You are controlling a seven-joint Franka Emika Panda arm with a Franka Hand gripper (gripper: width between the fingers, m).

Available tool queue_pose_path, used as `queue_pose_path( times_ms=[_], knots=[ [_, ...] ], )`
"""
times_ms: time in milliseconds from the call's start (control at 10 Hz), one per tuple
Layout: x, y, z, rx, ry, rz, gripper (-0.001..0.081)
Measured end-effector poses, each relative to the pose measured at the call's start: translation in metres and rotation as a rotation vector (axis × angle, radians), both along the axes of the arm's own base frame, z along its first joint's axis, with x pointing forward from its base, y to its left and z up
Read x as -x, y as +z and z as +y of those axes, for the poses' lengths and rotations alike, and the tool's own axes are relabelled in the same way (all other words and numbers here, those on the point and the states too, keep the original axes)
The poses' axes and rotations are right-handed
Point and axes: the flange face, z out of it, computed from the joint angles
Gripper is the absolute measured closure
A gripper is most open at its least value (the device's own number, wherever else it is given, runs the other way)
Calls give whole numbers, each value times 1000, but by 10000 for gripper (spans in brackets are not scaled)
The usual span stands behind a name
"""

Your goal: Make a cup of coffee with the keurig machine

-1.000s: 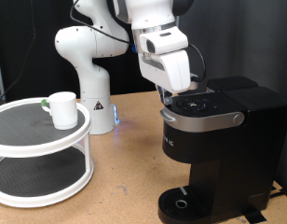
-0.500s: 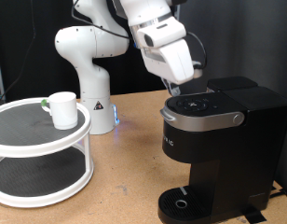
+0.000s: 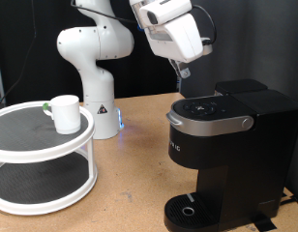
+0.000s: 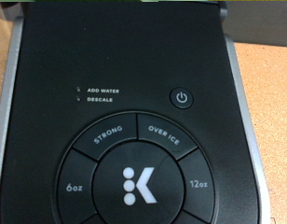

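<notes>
The black keurig machine (image 3: pixel 226 155) stands at the exterior view's right with its lid down and its round drip tray (image 3: pixel 193 210) bare. My gripper (image 3: pixel 185 70) hangs above the machine's top panel, apart from it, its fingers together and holding nothing. The wrist view looks straight down on the round control panel (image 4: pixel 134 182) and the power button (image 4: pixel 182 97); the fingers do not show there. The white cup (image 3: pixel 64 113) stands upright on the top tier of a round white shelf (image 3: pixel 33 145) at the exterior view's left.
The white robot base (image 3: pixel 96 68) stands behind on the wooden table (image 3: pixel 130 193). The shelf has a lower tier with a dark mat. A small green thing is on the handle of the cup on the top tier.
My gripper has lifted straight up from the machine's top panel, where it was touching or nearly touching a second ago. The cup and the machine have not moved.
</notes>
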Motion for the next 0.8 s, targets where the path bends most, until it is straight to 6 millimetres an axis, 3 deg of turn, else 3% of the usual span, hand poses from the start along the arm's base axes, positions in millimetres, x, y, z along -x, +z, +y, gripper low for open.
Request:
queue_pose_path(
  times_ms=[300, 800],
  knots=[
    [9, 7, -12, -44, 104, -15, 802],
    [39, 49, -42, -94, 230, 27, 802]
  ],
)
